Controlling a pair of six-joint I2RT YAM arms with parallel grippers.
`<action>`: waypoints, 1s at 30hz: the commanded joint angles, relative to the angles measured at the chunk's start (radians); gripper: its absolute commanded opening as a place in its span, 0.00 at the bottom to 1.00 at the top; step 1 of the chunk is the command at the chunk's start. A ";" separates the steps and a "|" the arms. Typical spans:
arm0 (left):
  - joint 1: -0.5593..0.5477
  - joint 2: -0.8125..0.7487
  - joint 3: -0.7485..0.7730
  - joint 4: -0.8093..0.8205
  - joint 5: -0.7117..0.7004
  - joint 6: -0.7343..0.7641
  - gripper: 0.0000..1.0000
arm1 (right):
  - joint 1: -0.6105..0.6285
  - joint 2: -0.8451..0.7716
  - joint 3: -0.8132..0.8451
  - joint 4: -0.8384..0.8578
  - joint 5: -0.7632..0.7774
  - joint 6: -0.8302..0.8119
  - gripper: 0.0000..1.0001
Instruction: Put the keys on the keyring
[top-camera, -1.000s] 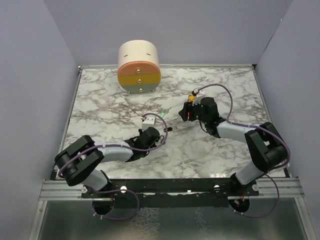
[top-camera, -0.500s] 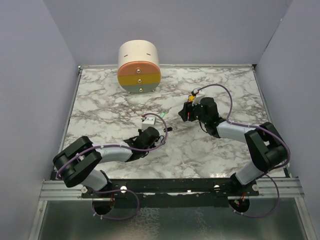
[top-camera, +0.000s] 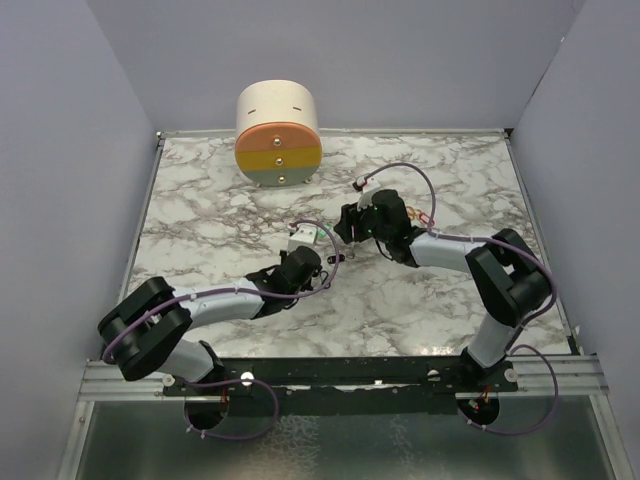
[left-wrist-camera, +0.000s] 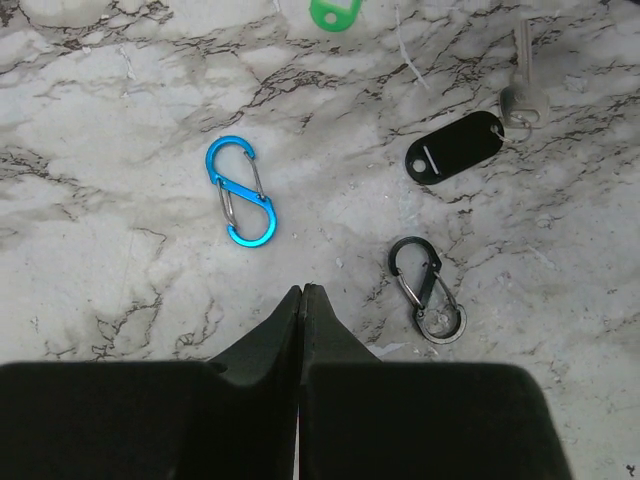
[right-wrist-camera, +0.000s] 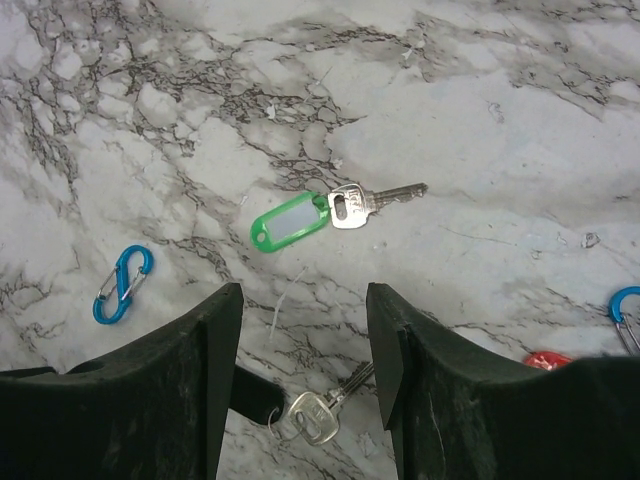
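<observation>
The left arm (top-camera: 215, 300) is lying low over the marble table (top-camera: 200, 220), folding sharply at its elbow near the left edge and stretching its forearm rightward to the centre. The left gripper (left-wrist-camera: 302, 295) is pointing down at the table with its fingers pressed together and nothing showing between them. Just ahead of its tips a blue clip (left-wrist-camera: 241, 191) is lying to one side and a black clip (left-wrist-camera: 425, 290) with a small ring to the other. Beyond these the black-tagged key (left-wrist-camera: 456, 147) is lying flat. Further back, the green-tagged key (right-wrist-camera: 290, 222) is lying on the marble ahead of the right gripper (right-wrist-camera: 302, 290), whose fingers are standing apart and holding nothing. The right arm (top-camera: 450, 248) is bending at its elbow by the right edge and extending leftward, so that both wrists are sitting close together mid-table.
</observation>
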 joint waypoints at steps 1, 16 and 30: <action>0.003 -0.052 -0.016 0.044 0.029 0.037 0.00 | 0.011 0.051 0.063 -0.036 0.033 0.012 0.53; 0.062 0.010 0.023 0.008 -0.035 -0.018 0.50 | 0.029 0.023 0.042 -0.027 0.058 0.019 0.52; 0.080 0.184 0.129 0.015 -0.098 0.022 0.51 | 0.029 -0.051 -0.026 -0.025 0.117 -0.002 0.53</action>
